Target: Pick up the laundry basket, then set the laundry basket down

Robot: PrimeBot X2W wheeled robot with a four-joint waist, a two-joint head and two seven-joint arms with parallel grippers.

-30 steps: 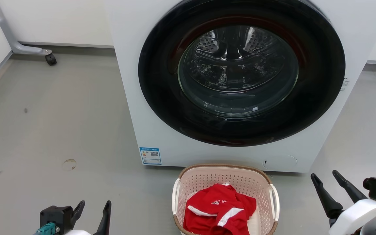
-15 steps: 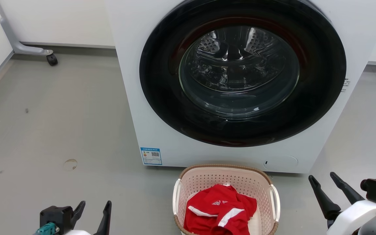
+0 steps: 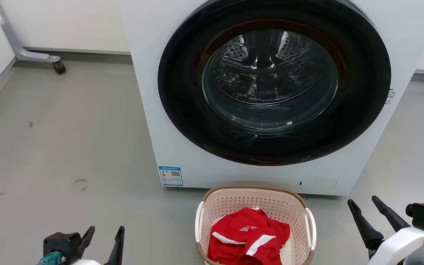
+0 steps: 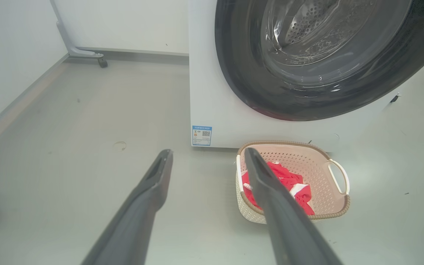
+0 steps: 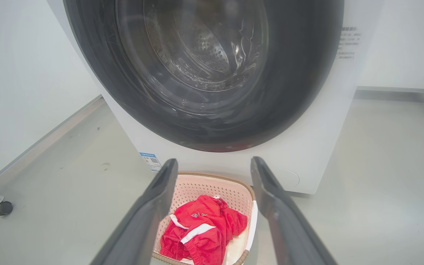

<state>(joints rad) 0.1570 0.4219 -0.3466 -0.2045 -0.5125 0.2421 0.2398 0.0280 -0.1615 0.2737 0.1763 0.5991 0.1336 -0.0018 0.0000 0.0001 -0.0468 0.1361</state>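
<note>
Grey floor (image 3: 68,147) is shared by a top-cropped washer (image 3: 149,129) and the laundry basket (image 3: 252,204), near rim cut off; left gripper (image 3: 108,229) and right gripper (image 3: 362,200) are spread wide, empty.

On the laundry basket (image 3: 230,204): matt pale perforated plastic, brown woven-look rim (image 3: 252,187), smooth white handles (image 3: 198,217). The red garment (image 3: 248,239) in it is soft cloth. The washer (image 3: 149,110): smooth white panel, glossy dark door ring (image 3: 182,110), shiny glass (image 3: 271,110), perforated metal drum (image 3: 236,49); floor (image 3: 68,129) grey, smooth, scuffed.

laundry basket (image 3: 256,201) before washer (image 3: 267,81), red garment (image 3: 248,239) inside
</note>
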